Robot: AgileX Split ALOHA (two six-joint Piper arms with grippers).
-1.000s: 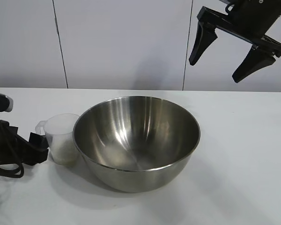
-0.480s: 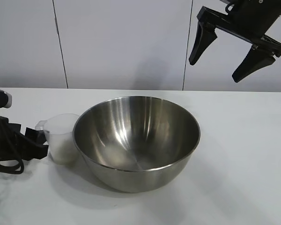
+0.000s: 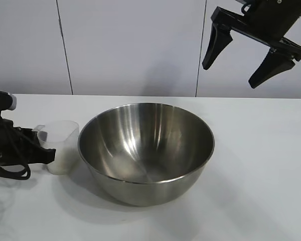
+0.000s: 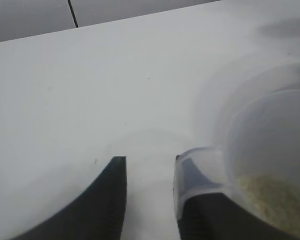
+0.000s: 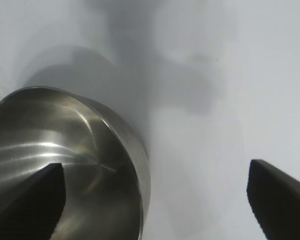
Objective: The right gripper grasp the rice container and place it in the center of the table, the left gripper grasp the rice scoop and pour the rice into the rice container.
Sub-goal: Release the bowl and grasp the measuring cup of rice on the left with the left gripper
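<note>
- left claw [image 3: 46,153] sits low over the tabletop [image 3: 261,165], pointing nearly level at the handle side of the rice scoop [image 3: 60,145].
- left claw state: can't tell. The left wrist view [image 4: 149,162] has the scoop's handle lying against one side of the claw, but whether it's clamped doesn't show.
- rice scoop [image 4: 270,145] is directly ahead of the left claw and right at its tip. It stands on the tabletop, roughly upright.
- rice [image 4: 270,195] is a pale heap in the bottom of the scoop, just past the left claw's tip.
- rice container [image 3: 145,150] stands upright on the far side of the scoop from the left claw. Scoop wall and container rim are just beside each other; contact can't be told.
- right claw [image 3: 230,75] is wide open and holds nothing. It hangs high in front of the wall [image 3: 130,45], angled downward.
- rice container is below the right claw and well apart from it, off to one side. In the right wrist view [image 5: 156,167] the container [image 5: 65,165] sits behind one fingertip and reaches well into the gap, and bare tabletop fills the rest.
- a black cable [image 3: 10,173] loops from the body of the left claw.
</note>
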